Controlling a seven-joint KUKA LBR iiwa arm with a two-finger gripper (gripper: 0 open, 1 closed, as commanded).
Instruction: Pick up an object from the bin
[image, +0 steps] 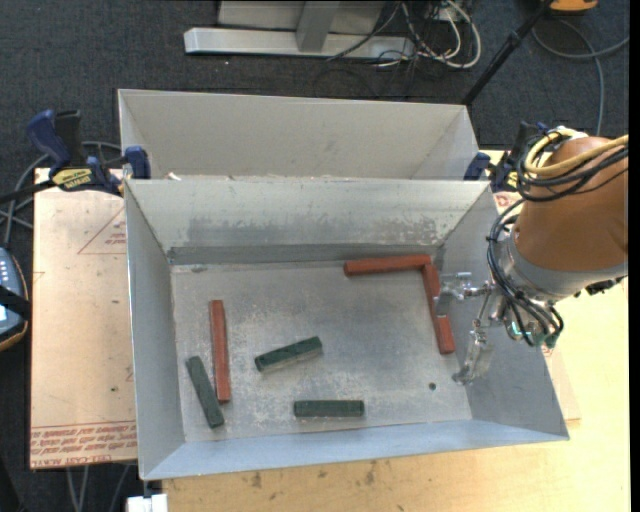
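Closest to the viewer, a dark green bar lies flat near the front wall of a grey metal bin. Behind it and to the left rest a second green bar, tilted slightly, a third green bar angled toward the front left corner, and just beside that a narrow red bar running front to back. All lie flat and mostly apart, seemingly as loose pieces settle on a level floor, which leaves room around each one. At the back right, a red-brown L-shape, possibly two bars meeting at a corner, has one leg along the rear wall and the other running forward. The robot arm enters from the right, its wrist under a bulky orange cover with looped cables hanging below. The gripper points down, low over the bin's right side, just beside the forward end of the L-shape's near leg, the piece nearest to it. Whether the gripper is open or closed cannot be told.
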